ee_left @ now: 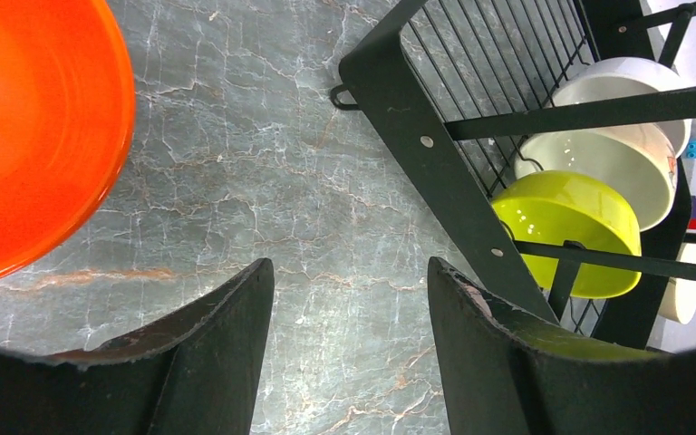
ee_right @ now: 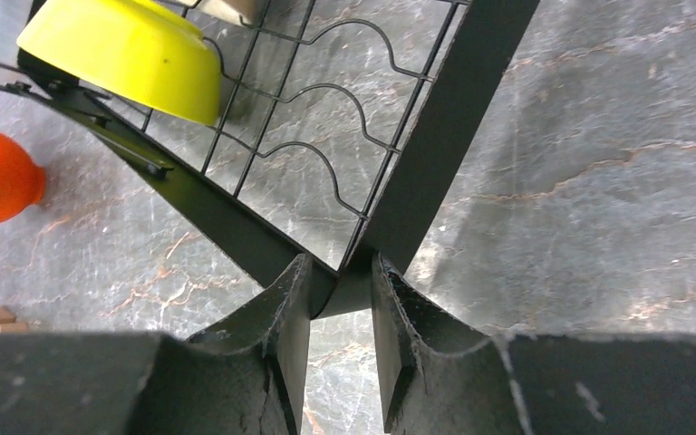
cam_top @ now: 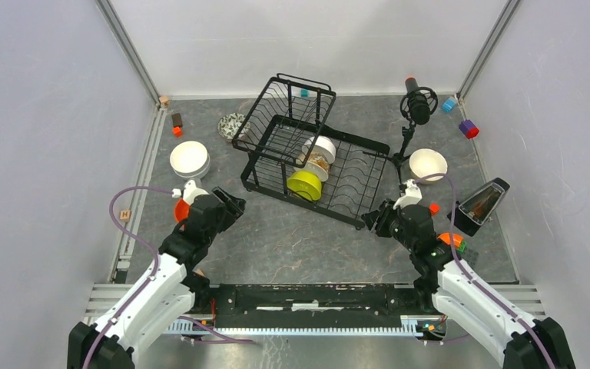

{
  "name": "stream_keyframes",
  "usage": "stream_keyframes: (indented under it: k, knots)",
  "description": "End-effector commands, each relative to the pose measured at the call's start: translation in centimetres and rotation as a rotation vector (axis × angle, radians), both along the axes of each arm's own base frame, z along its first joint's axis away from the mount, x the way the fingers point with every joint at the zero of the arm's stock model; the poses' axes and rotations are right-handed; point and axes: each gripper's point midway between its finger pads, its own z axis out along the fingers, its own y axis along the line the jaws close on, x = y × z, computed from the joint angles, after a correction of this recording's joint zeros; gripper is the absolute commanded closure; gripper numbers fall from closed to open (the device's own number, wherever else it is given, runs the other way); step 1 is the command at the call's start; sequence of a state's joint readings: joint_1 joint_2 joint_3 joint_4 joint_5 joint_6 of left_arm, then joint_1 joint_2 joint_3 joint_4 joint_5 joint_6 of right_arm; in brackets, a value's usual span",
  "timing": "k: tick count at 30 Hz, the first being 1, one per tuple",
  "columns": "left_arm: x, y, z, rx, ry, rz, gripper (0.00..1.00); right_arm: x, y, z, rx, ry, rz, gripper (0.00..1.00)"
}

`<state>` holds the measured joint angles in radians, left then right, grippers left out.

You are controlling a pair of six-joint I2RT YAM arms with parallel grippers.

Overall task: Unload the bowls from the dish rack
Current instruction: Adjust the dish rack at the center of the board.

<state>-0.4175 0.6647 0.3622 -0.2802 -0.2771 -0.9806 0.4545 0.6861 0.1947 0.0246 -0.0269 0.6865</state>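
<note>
A lime green bowl (cam_top: 305,185) stands on edge in the lower tray of the dish rack (cam_top: 349,169), with pale bowls (cam_top: 323,144) slotted just behind it. The rack sits mid-desk (cam_top: 292,246). The right claw (ee_right: 340,267) is narrowed onto the rack's near right corner, slightly open at the frame. The left claw (ee_left: 349,272) gapes wide and empty above bare desk beside the rack's near left corner. An orange bowl (ee_left: 27,136) rests just to its left.

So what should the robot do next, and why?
Probably reach the left gripper toward the lime green bowl in the dish rack. Its jaws are open and empty, that bowl sits nearest of those in the rack, and the right gripper is slightly open at the rack's corner, not gripping it.
</note>
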Motion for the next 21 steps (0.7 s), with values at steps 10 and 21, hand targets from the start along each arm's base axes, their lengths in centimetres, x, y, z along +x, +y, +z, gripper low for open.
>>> stream_keyframes:
  k: [10, 21]
  knots:
    - [1.1, -1.7, 1.7, -0.073, -0.042, -0.036, 0.31, -1.7, -1.5, -0.1, -0.258, -0.022, 0.074, 0.20]
    - [0.3, -1.9, 1.7, -0.086, -0.050, -0.063, 0.31, 4.7, -5.9, 5.7, -0.417, -0.113, -0.227, 0.15]
